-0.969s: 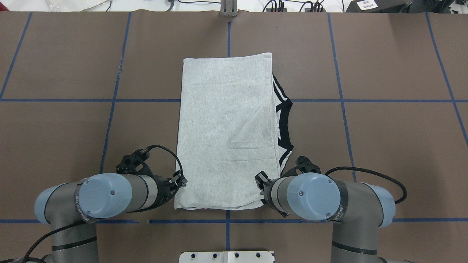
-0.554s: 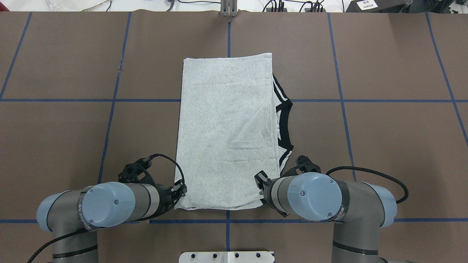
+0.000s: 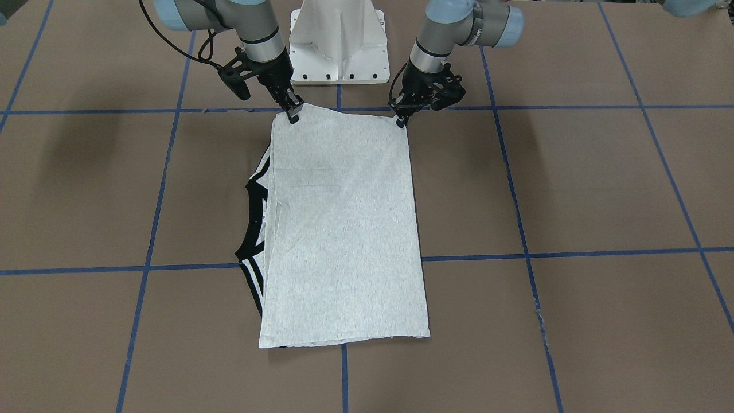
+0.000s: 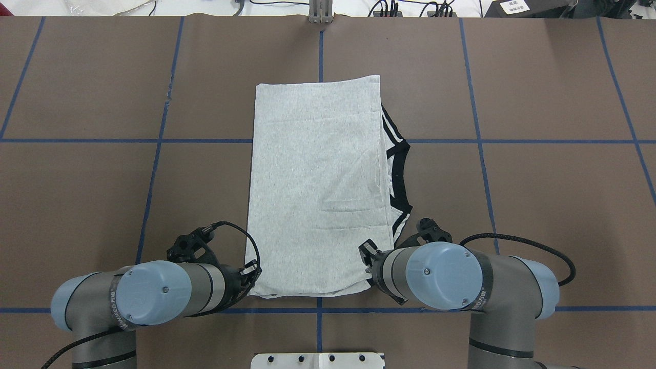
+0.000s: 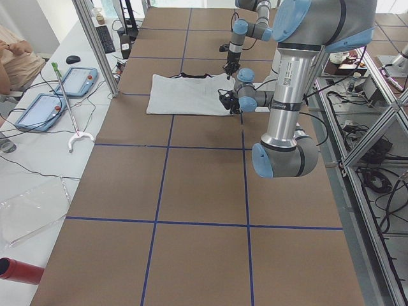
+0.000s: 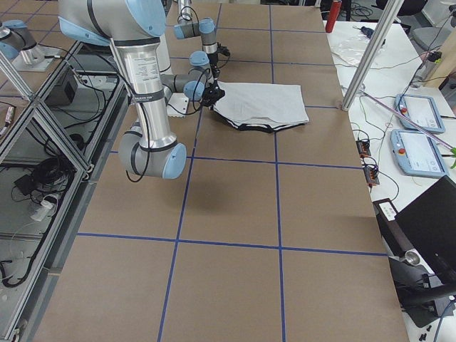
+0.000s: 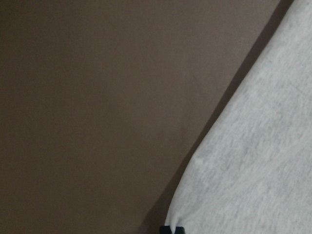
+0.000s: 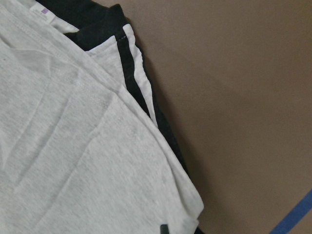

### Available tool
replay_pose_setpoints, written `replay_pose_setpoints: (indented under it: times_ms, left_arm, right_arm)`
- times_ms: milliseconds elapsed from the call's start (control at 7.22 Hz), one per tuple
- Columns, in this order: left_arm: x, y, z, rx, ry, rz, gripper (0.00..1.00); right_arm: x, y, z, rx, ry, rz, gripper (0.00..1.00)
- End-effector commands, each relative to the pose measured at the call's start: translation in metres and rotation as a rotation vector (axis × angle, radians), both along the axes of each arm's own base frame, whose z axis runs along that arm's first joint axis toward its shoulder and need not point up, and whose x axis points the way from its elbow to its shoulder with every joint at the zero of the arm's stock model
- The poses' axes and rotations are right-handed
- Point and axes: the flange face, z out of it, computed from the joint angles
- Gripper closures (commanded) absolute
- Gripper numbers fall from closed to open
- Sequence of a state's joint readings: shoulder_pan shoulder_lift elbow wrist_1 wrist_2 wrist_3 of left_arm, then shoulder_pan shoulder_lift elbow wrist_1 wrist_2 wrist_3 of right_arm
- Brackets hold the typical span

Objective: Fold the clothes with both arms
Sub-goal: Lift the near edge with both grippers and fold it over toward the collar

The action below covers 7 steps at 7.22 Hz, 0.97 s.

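Folded shirt lies on the counter, neckband toward the robot's right. Front view: jaws of left arm and right arm nearly closed, each pinching a near corner; overhead, the wrists hide those tips. Right wrist view adds a purple label.
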State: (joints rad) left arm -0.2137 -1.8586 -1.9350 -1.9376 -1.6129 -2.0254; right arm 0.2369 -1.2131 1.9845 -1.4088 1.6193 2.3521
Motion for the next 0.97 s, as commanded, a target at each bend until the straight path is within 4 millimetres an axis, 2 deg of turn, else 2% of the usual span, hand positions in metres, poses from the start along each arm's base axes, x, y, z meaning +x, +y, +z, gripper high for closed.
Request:
replay_pose_setpoints:
  times_ms: [0, 277, 415, 554, 692, 831]
  left_arm:
    - [-0.023, 0.012, -0.035, -0.007, 0.070, 0.043, 1.00]
    - [-0.053, 0.026, -0.072, -0.026, 0.142, 0.100, 1.00]
    - [-0.060, 0.043, -0.086, -0.061, 0.169, 0.115, 1.00]
    - [-0.071, 0.045, -0.096, -0.062, 0.188, 0.112, 1.00]
    - [-0.086, 0.040, -0.110, -0.061, 0.179, 0.099, 1.00]
    - [-0.091, 0.025, -0.113, -0.052, 0.143, 0.071, 1.00]
  right_arm:
    - [0.015, 0.019, 0.007, -0.007, -0.003, -0.023, 1.00]
    - [0.037, 0.052, -0.005, -0.054, -0.051, -0.050, 1.00]
    - [0.051, 0.064, -0.024, -0.079, -0.103, -0.055, 1.00]
    - [0.071, 0.067, -0.033, -0.094, -0.132, -0.057, 1.00]
    - [0.078, 0.056, -0.034, -0.092, -0.137, -0.033, 1.00]
    - [0.092, 0.028, -0.036, -0.085, -0.144, 0.030, 1.00]
